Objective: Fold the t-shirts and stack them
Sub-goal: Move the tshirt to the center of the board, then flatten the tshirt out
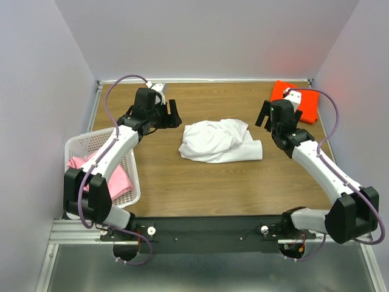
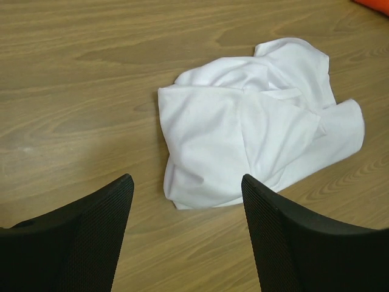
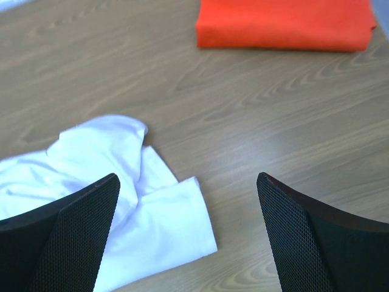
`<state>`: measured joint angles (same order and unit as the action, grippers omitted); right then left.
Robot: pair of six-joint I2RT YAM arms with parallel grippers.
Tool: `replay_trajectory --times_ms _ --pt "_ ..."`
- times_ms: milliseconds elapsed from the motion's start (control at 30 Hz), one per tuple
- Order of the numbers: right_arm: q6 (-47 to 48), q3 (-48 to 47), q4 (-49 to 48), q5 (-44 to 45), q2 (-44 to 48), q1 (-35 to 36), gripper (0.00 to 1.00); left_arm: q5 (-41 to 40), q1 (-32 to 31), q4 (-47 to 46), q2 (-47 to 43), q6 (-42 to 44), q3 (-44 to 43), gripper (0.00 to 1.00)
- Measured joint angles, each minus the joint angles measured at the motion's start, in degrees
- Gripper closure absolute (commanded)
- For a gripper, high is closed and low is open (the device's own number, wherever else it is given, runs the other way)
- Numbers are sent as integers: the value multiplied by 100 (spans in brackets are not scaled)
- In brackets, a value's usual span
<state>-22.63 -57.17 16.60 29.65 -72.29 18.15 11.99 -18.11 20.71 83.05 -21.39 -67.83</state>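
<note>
my left pincer (image 2: 185, 182) is spread wide with nothing between its fingers, above the wooden table (image 2: 73, 91). the crumpled white t-shirt (image 2: 255, 128) lies just ahead of it, a little to the right. my right pincer (image 3: 188, 179) is spread wide too, and empty. a corner of the white shirt lies by its left finger, and the folded orange-red t-shirt (image 3: 285, 24) lies farther ahead. the pink t-shirt (image 1: 112, 179) sits in the white lattice basket (image 1: 79, 143), well behind my left pincer.
</note>
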Motion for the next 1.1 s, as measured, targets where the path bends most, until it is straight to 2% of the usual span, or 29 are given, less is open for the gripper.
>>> replay_trajectory --times_ms 167,333,500,767,933,1100 --pt "15 188 11 -549 -278 -50 2 26 -2 -37 396 20 -345 27" --pt "-116 442 72 -1318 -470 -682 6 63 -160 -46 1064 160 -822 27" --pt "-190 575 203 -1812 -592 -1143 10 175 -557 61 1834 568 -1753 24" --pt "-170 592 380 -2490 -1045 -1209 18 527 -1475 678 3298 1388 -3484 23" --pt "-94 634 461 -2924 -1401 -1255 24 752 -1867 957 3873 1696 -3768 19" --pt "44 634 492 -3322 -1722 -1263 29 1058 -1974 1235 4153 1880 -3840 16"
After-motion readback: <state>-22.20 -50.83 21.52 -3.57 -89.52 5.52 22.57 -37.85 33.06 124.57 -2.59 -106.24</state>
